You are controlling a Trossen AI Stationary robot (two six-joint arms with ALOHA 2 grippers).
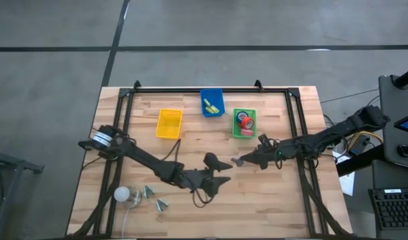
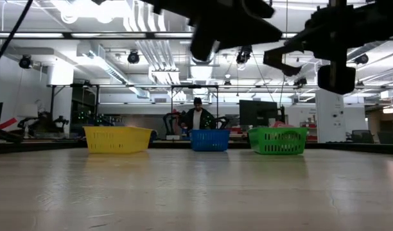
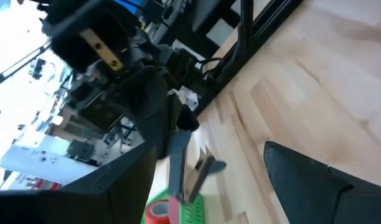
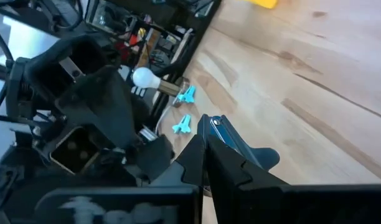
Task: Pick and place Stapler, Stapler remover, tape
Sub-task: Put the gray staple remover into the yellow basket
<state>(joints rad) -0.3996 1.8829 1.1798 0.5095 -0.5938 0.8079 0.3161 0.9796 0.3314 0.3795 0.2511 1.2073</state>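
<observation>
Tape rolls (image 1: pixel 244 123) lie in my green basket (image 1: pixel 235 123); no writing legible.
My left gripper (image 1: pixel 218 171) hangs open mid-table. My right gripper (image 1: pixel 241 161) faces it, clamped on a blue staple remover (image 4: pixel 231 138). Two blue staple removers (image 4: pixel 185 109) lie by a bulb (image 4: pixel 144 78).

Grey floor (image 1: pixel 57 27) with dark seams surrounds the table. Ceiling lights (image 2: pixel 87 9), ducts (image 2: pixel 151 54) and a seated person (image 2: pixel 197 115) occupy the room behind.
</observation>
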